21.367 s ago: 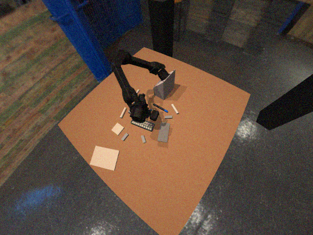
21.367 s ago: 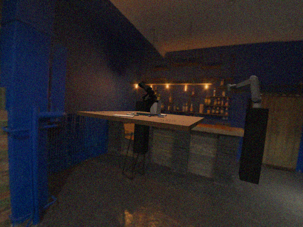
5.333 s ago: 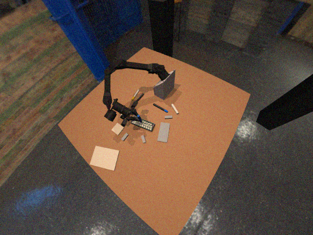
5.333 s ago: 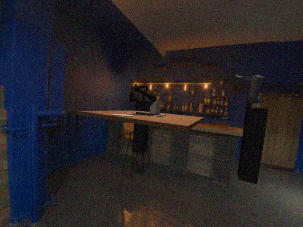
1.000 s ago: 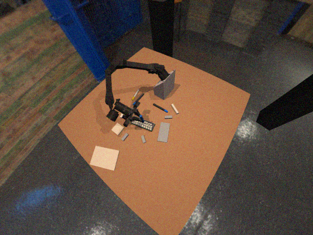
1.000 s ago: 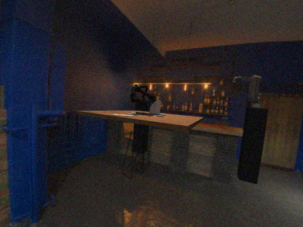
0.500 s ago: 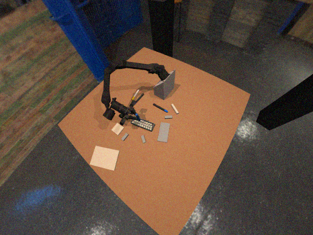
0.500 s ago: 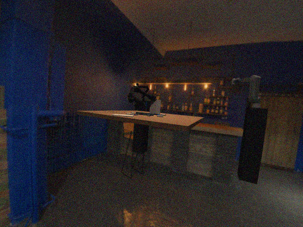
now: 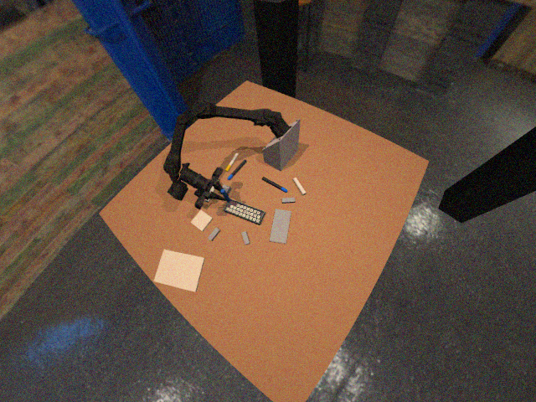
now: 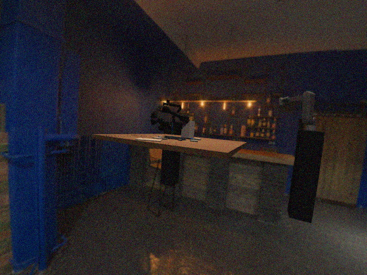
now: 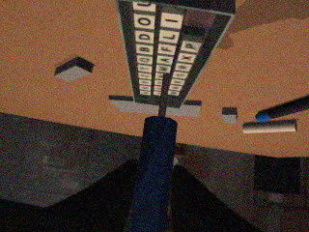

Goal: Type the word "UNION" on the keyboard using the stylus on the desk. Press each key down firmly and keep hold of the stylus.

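Blue stylus (image 9: 224,193) (image 11: 156,169) was pinched in the gripper (image 9: 212,191) (image 11: 154,170), long axis running out from the jaws toward the keyboard (image 9: 244,212) (image 11: 164,48). In the wrist view its thin tip overlapped the middle key row (contact: can't tell). Next press likely needed lateral alignment first.
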Controlling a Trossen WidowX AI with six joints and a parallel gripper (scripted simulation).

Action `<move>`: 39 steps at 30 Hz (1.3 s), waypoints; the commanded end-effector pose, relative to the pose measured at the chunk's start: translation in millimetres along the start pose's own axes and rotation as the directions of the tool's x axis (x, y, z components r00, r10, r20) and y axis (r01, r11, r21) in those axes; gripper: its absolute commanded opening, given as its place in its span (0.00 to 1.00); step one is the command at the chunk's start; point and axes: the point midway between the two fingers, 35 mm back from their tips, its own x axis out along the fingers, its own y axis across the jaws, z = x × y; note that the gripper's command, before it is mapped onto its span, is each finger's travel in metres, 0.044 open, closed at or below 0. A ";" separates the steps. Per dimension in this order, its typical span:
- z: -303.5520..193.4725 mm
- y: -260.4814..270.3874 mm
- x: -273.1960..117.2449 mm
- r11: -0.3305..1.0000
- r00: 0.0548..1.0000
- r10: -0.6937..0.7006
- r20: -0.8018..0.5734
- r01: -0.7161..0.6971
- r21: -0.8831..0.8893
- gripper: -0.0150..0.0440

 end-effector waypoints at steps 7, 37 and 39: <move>17.0 0.7 7.8 1.000 1.000 -0.001 0.005 0.001 -0.001 0.25; 18.5 2.3 7.0 1.000 1.000 -0.001 0.006 0.001 -0.001 0.39; 18.5 2.3 7.0 1.000 1.000 -0.001 0.006 0.001 -0.001 0.39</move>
